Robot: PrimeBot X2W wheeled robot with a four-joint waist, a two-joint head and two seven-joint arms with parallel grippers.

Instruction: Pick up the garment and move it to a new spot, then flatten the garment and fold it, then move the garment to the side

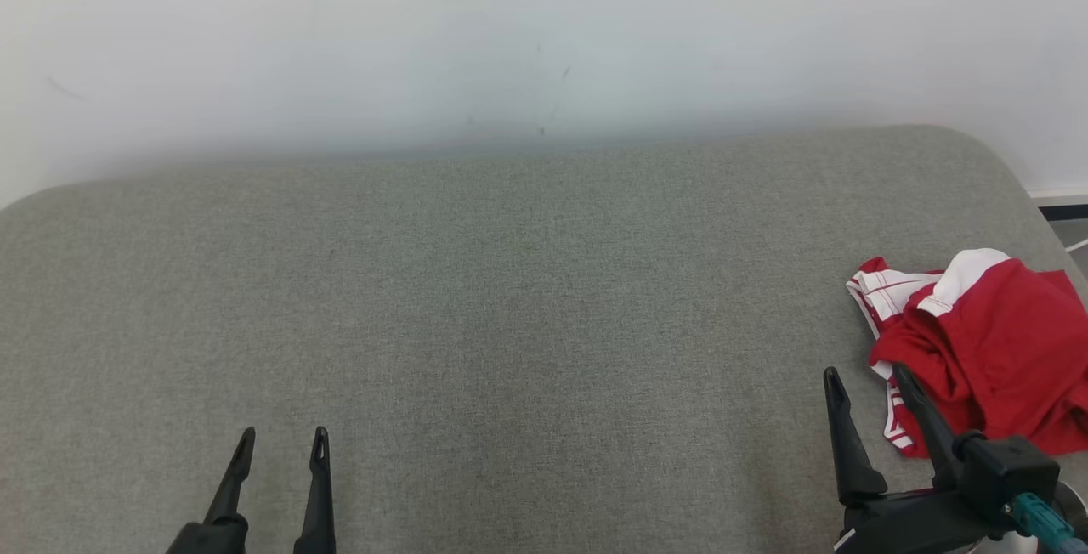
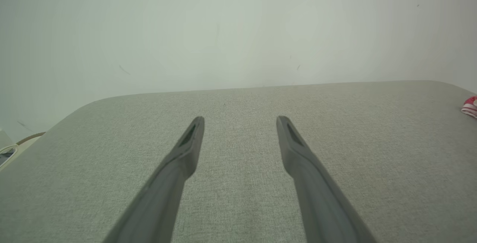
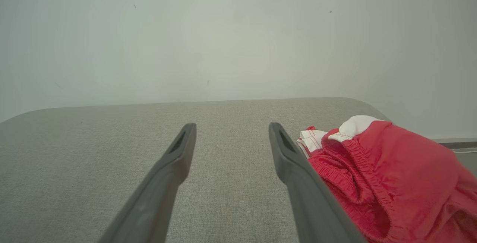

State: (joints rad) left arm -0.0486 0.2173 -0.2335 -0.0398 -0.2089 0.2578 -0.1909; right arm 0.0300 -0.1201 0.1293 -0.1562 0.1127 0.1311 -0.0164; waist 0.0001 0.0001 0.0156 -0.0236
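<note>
I have open surface (image 1: pixel 510 299) from left edge past the middle; only the garment (image 1: pixel 994 342) heaped beside my right tool (image 1: pixel 866 371) obstructs.

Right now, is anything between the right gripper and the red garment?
Nothing visible does: the open right gripper is right beside the crumpled red garment on the grey cushion, its outer finger at the cloth's edge.

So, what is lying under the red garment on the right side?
The crumpled red garment lies on the grey fabric surface, near its right edge. That surface shows to its left and behind it. Whether anything is hidden beneath its folds cannot be seen.
</note>
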